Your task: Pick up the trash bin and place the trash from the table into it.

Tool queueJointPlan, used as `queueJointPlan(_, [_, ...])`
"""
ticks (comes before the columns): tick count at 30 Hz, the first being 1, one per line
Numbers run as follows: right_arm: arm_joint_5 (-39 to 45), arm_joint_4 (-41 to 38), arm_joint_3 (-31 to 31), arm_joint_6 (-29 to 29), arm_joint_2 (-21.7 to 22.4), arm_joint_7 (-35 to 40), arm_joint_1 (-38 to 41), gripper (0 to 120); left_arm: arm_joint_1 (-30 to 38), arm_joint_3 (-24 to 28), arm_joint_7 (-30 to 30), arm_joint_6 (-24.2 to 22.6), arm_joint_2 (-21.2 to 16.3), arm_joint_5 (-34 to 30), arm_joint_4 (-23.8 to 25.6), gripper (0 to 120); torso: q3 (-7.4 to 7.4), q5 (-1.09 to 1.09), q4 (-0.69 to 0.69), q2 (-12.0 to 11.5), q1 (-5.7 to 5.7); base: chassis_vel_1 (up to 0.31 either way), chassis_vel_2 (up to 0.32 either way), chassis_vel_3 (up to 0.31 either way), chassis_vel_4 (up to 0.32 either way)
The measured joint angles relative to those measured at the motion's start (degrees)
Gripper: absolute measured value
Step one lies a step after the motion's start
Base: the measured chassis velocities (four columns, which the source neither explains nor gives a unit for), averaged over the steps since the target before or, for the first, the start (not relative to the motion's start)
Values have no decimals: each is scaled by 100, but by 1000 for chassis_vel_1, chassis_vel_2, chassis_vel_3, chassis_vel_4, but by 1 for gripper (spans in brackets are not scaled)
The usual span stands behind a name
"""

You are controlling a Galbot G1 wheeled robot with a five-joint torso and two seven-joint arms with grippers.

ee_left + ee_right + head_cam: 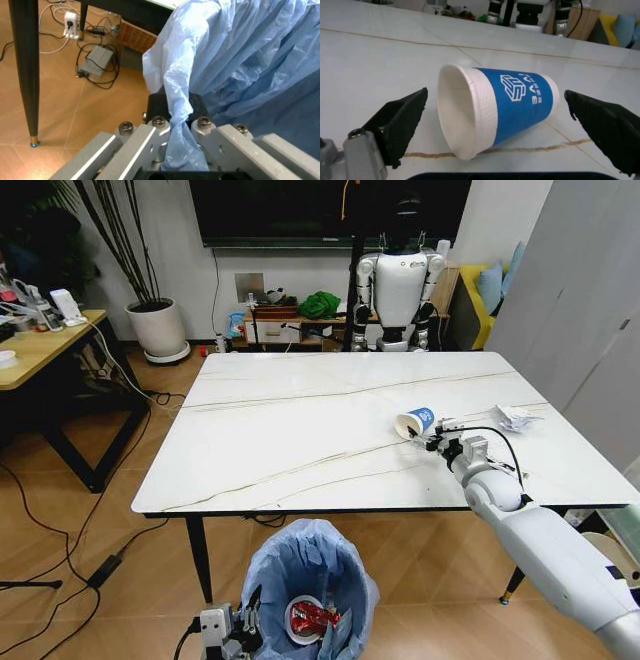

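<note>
With your left gripper (172,129) clamped on the bin (312,575) liner, ease your open right gripper (500,123) forward until its pads straddle the cup (492,120) lying on the bench (300,440), then close gently.

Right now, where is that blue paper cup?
The paper cup lies on its side on the table, right of centre, just ahead of the open right gripper, with crumpled white paper farther right.
</note>
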State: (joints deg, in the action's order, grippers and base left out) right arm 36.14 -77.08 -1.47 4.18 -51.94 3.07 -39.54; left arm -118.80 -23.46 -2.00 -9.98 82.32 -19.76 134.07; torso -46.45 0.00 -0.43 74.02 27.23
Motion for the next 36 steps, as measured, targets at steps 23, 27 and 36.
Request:
queueJointPlan(23, [0, 150, -18, -42, 65, -33, -17, 21, 45, -32, -3, 1, -56, -68, -4, 0, 0, 0, -1, 0, 0, 0, 0, 0, 0])
queueJointPlan(27, [0, 127, -31, -42, 92, -33, -46, 8, 48, -30, -4, 2, -63, -72, -4, 0, 0, 0, -1, 0, 0, 0, 0, 0, 0])
queueJointPlan(36, [406, -467, -183, -185, 482, -191, -309, 0, 70, 42, -9, 3, -128, -86, -24, 0, 0, 1, 0, 0, 0, 0, 0, 0, 0])
